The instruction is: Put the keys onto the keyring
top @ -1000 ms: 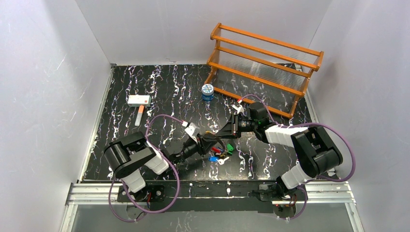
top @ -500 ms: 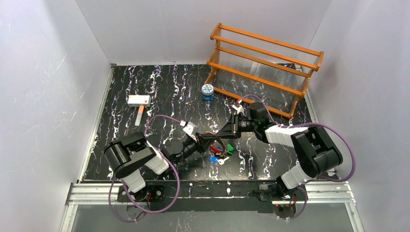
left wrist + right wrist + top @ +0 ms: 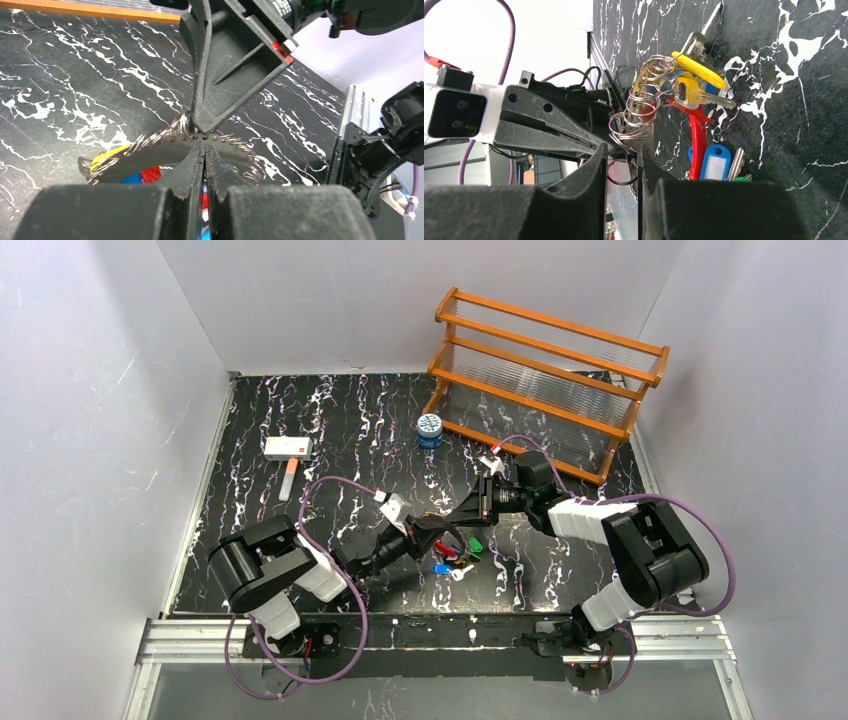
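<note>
Clamps the left hand [image 3: 204,146] fully shut at the near edge of the keyring [image 3: 227,146], low over the surface [image 3: 75,75], the keys [image 3: 694,95] bunched beneath it. Grasps the ring's far edge with the right hand [image 3: 623,150].

The keyring [image 3: 150,142] shows in the left wrist view as a broad dark grey arc across the lower middle of the frame. Many small wire loops sit along it, close one after another. In the right wrist view these loops [image 3: 644,100] stand as a coil in the centre. The keys [image 3: 696,95] gather in one bunch at the right of this coil: a yellow head [image 3: 699,70] on top, a gold key [image 3: 691,92] under it, a long red one [image 3: 696,135], a blue tag with a white label [image 3: 715,162] at the bottom, and a plain silver key [image 3: 696,42] near the upper edge. In the top view the bunch [image 3: 456,558] is a little below the centre of the frame, with a green head [image 3: 475,545] on its right side.
</note>
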Robot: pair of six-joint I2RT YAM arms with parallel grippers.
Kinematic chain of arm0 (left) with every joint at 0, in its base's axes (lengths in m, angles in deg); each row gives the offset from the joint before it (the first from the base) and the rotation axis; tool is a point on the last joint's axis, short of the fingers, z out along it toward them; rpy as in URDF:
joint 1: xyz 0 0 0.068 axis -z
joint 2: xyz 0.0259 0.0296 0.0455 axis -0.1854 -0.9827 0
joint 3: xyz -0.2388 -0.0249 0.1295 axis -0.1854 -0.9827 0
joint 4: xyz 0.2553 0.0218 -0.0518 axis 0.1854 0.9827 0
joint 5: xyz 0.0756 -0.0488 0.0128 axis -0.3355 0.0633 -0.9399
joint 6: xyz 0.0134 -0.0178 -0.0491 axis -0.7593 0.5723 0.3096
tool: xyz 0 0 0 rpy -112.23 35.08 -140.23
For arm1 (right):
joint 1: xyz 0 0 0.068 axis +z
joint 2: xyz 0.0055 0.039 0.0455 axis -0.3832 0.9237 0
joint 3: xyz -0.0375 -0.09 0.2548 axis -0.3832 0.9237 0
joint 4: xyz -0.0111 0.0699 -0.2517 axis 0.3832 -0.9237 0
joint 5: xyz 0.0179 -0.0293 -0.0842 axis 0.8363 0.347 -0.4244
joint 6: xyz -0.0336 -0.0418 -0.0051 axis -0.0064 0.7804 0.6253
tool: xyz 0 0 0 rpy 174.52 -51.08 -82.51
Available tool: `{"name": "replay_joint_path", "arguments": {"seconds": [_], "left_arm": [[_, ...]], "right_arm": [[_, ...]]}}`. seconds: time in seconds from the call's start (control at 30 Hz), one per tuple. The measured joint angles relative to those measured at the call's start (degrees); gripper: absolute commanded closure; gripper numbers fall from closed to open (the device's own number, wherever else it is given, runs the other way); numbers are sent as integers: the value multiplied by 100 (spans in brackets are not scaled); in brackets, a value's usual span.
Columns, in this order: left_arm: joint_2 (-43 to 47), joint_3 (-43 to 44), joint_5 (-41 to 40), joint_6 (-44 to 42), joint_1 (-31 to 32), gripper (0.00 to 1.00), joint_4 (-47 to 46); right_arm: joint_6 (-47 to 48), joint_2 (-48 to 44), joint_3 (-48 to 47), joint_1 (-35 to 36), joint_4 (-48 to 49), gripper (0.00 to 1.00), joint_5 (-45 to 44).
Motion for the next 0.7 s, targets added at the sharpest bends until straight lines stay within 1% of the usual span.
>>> {"name": "replay_joint_path", "arguments": {"seconds": [0.1,0.13,0.2,0.27,0.33,0.4,0.57,0.7], "left_arm": [[118,-68,101,-35,0,100,0],[162,-94,111,-46,0,98,0],[221,-133,116,-50,2,89,0],[249,-157,101,-63,4,78,-2],[251,-162,52,-79,7,73,-2],[254,-177,-26,-63,7,69,-2],[251,-236,-173,-35,9,69,2],[240,-234,-267,-13,9,71,0]], "right_arm": [[-15,-2,0,0,13,99,0],[-22,-4,0,0,13,99,0],[-28,-4,0,0,15,99,0],[-42,-7,0,0,15,99,0],[-46,-9,0,0,15,99,0],[-59,-17,0,0,17,99,0],[-66,-42,0,0,24,99,9],[-66,-44,0,0,70,99,26]]}}
